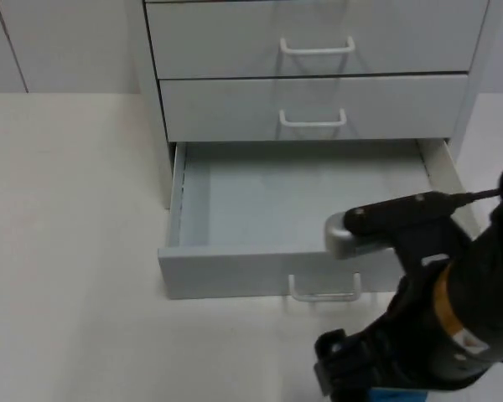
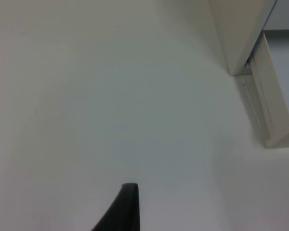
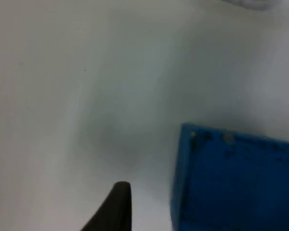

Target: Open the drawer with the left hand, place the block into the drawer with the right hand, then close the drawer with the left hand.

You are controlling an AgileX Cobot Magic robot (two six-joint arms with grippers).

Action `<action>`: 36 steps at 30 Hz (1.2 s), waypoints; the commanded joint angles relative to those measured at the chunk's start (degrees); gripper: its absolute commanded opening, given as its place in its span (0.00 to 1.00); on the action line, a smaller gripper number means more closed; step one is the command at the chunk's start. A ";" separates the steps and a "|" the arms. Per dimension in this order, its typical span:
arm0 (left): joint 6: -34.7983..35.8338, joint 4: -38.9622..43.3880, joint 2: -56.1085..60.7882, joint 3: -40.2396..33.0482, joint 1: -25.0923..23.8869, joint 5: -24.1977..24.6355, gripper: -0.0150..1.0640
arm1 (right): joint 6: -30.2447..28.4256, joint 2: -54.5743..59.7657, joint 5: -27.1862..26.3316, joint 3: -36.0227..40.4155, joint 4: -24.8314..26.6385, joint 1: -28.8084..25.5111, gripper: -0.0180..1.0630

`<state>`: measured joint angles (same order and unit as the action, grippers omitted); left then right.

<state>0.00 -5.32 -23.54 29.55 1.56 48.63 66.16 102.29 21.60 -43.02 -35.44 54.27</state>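
The bottom drawer of the white cabinet stands pulled out, its inside bare, and its handle faces the front of the table. My right gripper is low over the table in front of the drawer, directly beside a blue block. In the right wrist view the blue block lies on the white table, very near. My left gripper waits over bare table to the left of the cabinet, with the open drawer's side ahead of it.
Two upper drawers with white handles are closed. The cabinet's left corner stands on the table near the left arm. White table top stretches to the left of the cabinet and in front of it.
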 commanded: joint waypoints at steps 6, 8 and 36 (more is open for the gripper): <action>0.33 -0.38 0.20 -0.24 -0.28 -0.35 0.99 | 0.18 3.36 -0.37 -2.18 -0.20 0.36 0.84; 0.33 -0.38 0.20 -0.24 -0.28 -0.35 0.99 | 0.18 3.36 -0.37 -2.44 -0.41 0.36 0.75; 0.33 -0.38 0.20 -0.24 -0.28 -0.47 0.99 | -2.13 -13.22 -9.10 -3.83 -15.92 -18.65 0.02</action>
<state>0.00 -5.32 -23.54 29.55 1.56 48.63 63.97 87.04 16.64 -45.60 -50.01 38.41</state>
